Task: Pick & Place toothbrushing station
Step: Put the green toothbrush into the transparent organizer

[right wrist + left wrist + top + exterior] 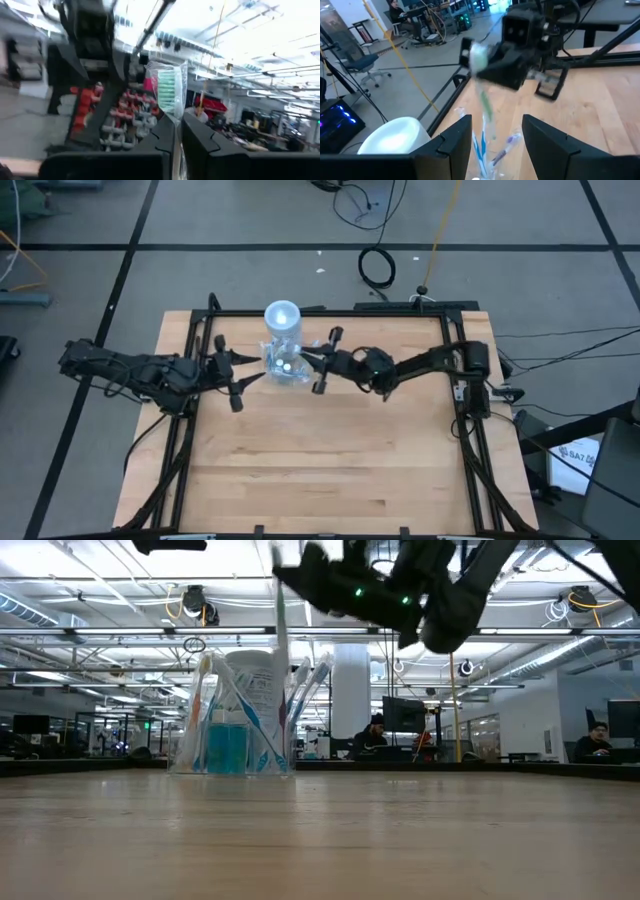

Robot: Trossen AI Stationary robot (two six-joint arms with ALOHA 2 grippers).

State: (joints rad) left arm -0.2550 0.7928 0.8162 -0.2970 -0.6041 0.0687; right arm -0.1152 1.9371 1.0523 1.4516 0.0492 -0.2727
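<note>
So the toothbrushing station [282, 345] sits up around 12 o'clock on the wooden table [330, 470], pale round top on the tall cylinder, brushes poking out of it. Left gripper [232, 374] is at its 8 o'clock with fingers [454, 141] partly open, nothing in them. Right gripper [320, 362] reaches in from 3 o'clock, pinched tight on a wrapped green-bristled toothbrush [168, 92], which looks lifted clear of the holder.

Overhead looks straight down, low camera skims level; both share the toothbrushing station [282, 340].
</note>
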